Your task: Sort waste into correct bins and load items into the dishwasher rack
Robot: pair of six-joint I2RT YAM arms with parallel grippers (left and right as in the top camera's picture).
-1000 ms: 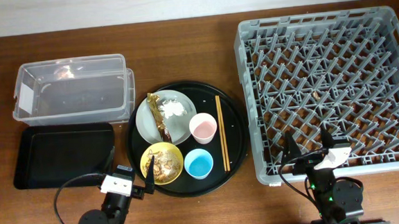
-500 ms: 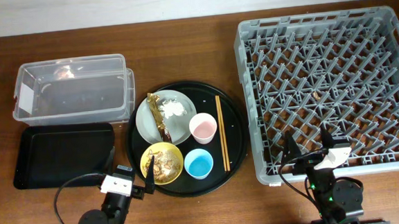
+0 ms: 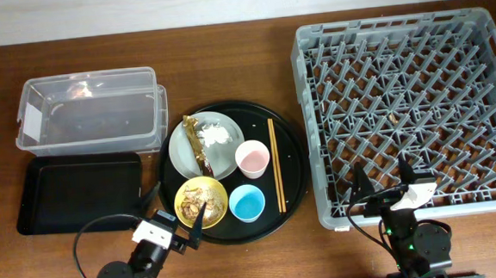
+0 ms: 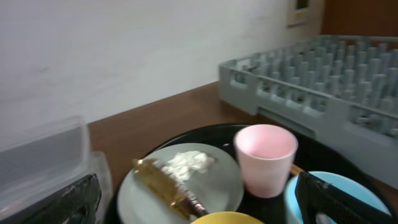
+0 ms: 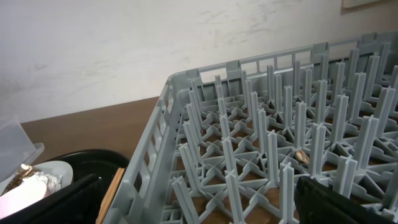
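A pale grey plate (image 3: pixel 217 157) with a brown wrapper (image 3: pixel 197 143) and white tissue (image 3: pixel 218 135), a yellow bowl (image 3: pixel 202 202) of brownish scraps, a pink cup (image 3: pixel 253 158), a light blue cup (image 3: pixel 247 203) and chopsticks (image 3: pixel 276 163) sit on a round black tray (image 3: pixel 293 166). My left gripper (image 3: pixel 175 211) is open at the tray's front left edge, with one finger by the bowl. The left wrist view shows the pink cup (image 4: pixel 266 158) and plate (image 4: pixel 217 186) ahead. My right gripper (image 3: pixel 381 176) is open and empty at the front edge of the grey dishwasher rack (image 3: pixel 410 103).
A clear tub (image 3: pixel 87 110) stands at the back left, with a shallow black rectangular tray (image 3: pixel 79 192) in front of it. A small brown scrap (image 5: pixel 301 155) lies on the rack floor among the pegs (image 5: pixel 280 124).
My left gripper has turned and shifted right, toward the yellow bowl. The right arm has not moved.
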